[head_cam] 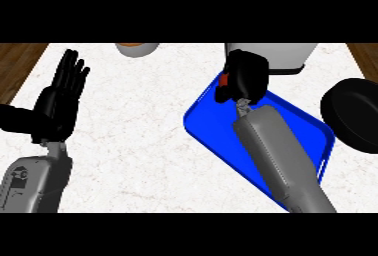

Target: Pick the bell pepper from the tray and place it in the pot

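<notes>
left hand rests open, fingers up; right hand curls round red bell pepper over blue tray.

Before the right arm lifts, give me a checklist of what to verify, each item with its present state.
1. Right robot hand curled over the bell pepper at the blue tray's far end: ok.
2. Pepper fully enclosed: cannot tell, only a red sliver shows.
3. Pepper already off the tray: cannot tell.
4. Black pot in view at the right edge, beside the tray: ok.
5. Pot's inside free: cannot tell, cut off by the frame.
6. Left robot hand open, resting at left, away from the tray: ok.
</notes>
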Tool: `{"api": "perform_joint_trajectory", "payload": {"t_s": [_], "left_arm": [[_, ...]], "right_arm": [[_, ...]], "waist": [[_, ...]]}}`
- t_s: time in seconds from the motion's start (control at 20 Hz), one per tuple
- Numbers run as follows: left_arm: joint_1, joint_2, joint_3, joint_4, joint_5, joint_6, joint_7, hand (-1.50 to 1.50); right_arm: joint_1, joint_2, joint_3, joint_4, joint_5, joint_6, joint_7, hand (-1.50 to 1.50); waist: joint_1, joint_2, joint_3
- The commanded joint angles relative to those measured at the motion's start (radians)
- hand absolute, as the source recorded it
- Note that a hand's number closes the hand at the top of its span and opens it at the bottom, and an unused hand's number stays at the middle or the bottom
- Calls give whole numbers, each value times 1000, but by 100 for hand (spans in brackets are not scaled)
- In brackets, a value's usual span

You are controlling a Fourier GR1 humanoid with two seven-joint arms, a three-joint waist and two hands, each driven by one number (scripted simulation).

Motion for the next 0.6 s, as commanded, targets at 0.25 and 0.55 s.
{"api": "perform_joint_trajectory", "payload": {"t_s": [0.25, 0.55], "left_arm": [[77, -14, 6, -26, -11, 10, -35, 0], [92, 3, 16, -70, -19, 13, -5, 0]], "right_arm": [[-103, -56, -39, -64, 267, -92, 328, 150], [-25, -182, -122, -296, 219, 58, 284, 150]], "waist": [[-35, -3, 2], [-52, -8, 2]]}}
